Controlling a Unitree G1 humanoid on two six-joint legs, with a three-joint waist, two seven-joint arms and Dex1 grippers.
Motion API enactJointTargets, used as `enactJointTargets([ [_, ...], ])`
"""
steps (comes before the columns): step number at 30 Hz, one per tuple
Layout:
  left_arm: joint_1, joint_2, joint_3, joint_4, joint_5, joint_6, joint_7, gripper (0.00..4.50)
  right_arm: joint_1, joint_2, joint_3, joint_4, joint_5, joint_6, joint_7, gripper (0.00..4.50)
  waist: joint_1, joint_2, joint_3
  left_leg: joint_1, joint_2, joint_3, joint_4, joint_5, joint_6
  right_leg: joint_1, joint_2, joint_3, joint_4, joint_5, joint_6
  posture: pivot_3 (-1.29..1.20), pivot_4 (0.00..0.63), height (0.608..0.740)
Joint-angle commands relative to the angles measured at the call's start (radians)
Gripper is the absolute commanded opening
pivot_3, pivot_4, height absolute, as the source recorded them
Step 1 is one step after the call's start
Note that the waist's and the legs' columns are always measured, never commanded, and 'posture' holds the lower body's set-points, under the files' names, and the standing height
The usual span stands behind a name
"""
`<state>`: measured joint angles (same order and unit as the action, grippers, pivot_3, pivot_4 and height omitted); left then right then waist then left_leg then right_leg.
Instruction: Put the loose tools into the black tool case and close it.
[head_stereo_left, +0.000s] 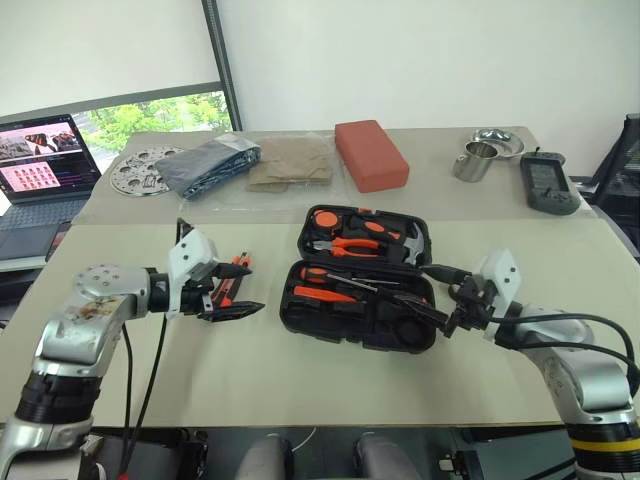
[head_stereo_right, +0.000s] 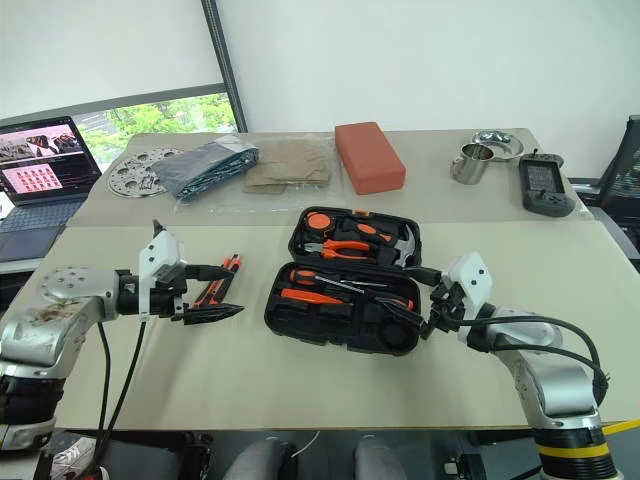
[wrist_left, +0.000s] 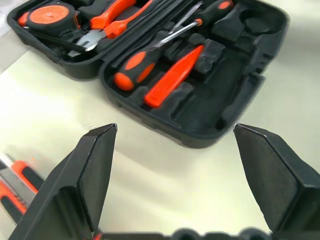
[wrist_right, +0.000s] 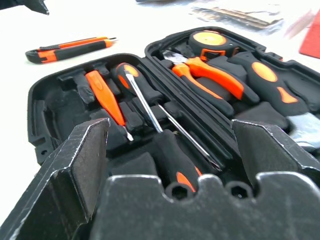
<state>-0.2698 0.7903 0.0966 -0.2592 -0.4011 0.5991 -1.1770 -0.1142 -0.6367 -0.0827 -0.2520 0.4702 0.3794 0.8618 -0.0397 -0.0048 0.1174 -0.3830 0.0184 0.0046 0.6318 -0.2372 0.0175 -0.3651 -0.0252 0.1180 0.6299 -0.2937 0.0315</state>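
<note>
The black moulded-plastic hinged tool case (head_stereo_left: 362, 278) lies open at the centre of the head views on the pale tabletop (head_stereo_left: 300, 380), its lid half toward the top of the frame. The near half already holds two orange-and-black-handled screwdrivers (wrist_right: 150, 107) and a slim orange tool (wrist_right: 102, 95) in their slots. The orange-and-black utility knife (wrist_right: 70, 48) lies loose on the table left of the case, just beside the left gripper (head_stereo_left: 232, 290).

Both claws are released and hold nothing. The left gripper's black fingers (wrist_left: 95, 170) stand wide apart, hovering left of centre with the knife behind them. The right gripper (head_stereo_left: 447, 300), equally spread, hangs at the case's right edge, its fingers pointing across the open tray.

Risks, as I judge them: the knife is thin and lies flat, so a closing grasp could skid it along the table or pinch only one end and let it swing. The right fingers sit close to the case wall; a careless advance could shove the whole case or knock the seated screwdrivers loose. If any tool rides proud of its slot, the lid may not latch.
</note>
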Motion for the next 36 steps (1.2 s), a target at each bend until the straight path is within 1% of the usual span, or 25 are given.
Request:
enactJointTargets([
  [1, 0.009, 0.025, 0.042, -0.016, 0.002, -0.004, 0.060, 4.00, -0.031, -0.008, 0.000, -0.015, 0.026, -0.018, 0.053, 4.50, 0.001, 0.000, 0.000, 0.000, 0.000, 0.000, 0.000, 0.000, 0.000, 0.000, 0.000, 0.000, 0.000, 0.000, 0.000, 0.00, 0.150, 0.740],
  [4, 0.007, -0.008, 0.043, 0.055, 0.075, -0.044, 0.188, 4.00, -0.034, -0.014, -0.003, -0.030, 0.067, -0.027, 0.122, 4.50, -0.001, 0.000, 0.000, 0.001, 0.000, 0.000, 0.000, 0.000, 0.000, 0.000, 0.000, 0.000, 0.000, 0.000, 0.000, 0.00, 0.150, 0.740],
  [7, 0.004, -0.048, 0.030, 0.121, 0.157, -0.066, 0.336, 4.00, -0.034, -0.027, 0.005, -0.021, 0.037, -0.063, 0.157, 4.50, -0.002, 0.000, 0.000, 0.002, 0.000, 0.000, -0.001, 0.000, 0.000, 0.000, 0.000, 0.000, 0.000, 0.000, 0.000, 0.00, 0.150, 0.740],
  [13, 0.018, -0.153, 0.010, 0.133, 0.233, -0.016, 0.547, 4.00, -0.033, -0.009, -0.016, -0.027, 0.069, -0.095, 0.194, 4.50, 0.000, -0.001, 0.000, 0.001, 0.000, -0.001, -0.001, 0.000, 0.000, 0.000, -0.001, -0.001, 0.001, 0.000, -0.001, 0.00, 0.150, 0.740],
  [16, -0.001, -0.196, 0.009, 0.163, 0.268, 0.032, 0.642, 4.00, -0.019, -0.017, -0.021, -0.048, 0.081, -0.090, 0.199, 4.50, 0.002, -0.001, 0.000, 0.001, -0.001, -0.001, -0.001, 0.000, 0.000, 0.000, -0.002, -0.001, 0.001, 0.001, -0.001, 0.00, 0.150, 0.740],
  [18, -0.005, -0.217, 0.010, 0.173, 0.268, 0.064, 0.670, 4.00, -0.015, -0.022, -0.024, -0.054, 0.086, -0.088, 0.196, 4.50, 0.002, -0.001, 0.000, 0.001, -0.001, -0.002, -0.001, 0.000, 0.000, 0.000, -0.002, -0.002, 0.001, 0.001, -0.001, 0.00, 0.150, 0.740],
  [21, -0.001, -0.242, -0.024, 0.170, 0.259, 0.117, 0.678, 4.00, -0.006, -0.034, -0.042, -0.078, 0.102, -0.076, 0.195, 4.50, 0.002, 0.000, 0.000, 0.002, -0.001, -0.002, -0.001, 0.000, 0.000, 0.000, -0.002, -0.002, 0.001, 0.001, -0.001, 0.00, 0.150, 0.740],
  [27, -0.001, -0.333, -0.030, 0.114, 0.214, 0.203, 0.716, 4.00, 0.023, -0.076, -0.102, -0.128, 0.153, -0.049, 0.204, 4.50, 0.009, 0.000, 0.000, 0.004, -0.002, -0.002, -0.002, 0.000, 0.000, 0.004, -0.004, -0.002, 0.001, 0.001, -0.001, 0.00, 0.150, 0.740],
  [36, -0.012, -0.362, -0.055, 0.138, 0.243, 0.218, 0.765, 4.00, 0.027, -0.083, -0.122, -0.139, 0.193, -0.047, 0.209, 4.50, 0.011, -0.004, 0.001, 0.009, -0.002, -0.003, -0.002, 0.000, 0.000, 0.009, -0.003, -0.002, 0.000, 0.000, -0.001, 0.00, 0.150, 0.740],
])
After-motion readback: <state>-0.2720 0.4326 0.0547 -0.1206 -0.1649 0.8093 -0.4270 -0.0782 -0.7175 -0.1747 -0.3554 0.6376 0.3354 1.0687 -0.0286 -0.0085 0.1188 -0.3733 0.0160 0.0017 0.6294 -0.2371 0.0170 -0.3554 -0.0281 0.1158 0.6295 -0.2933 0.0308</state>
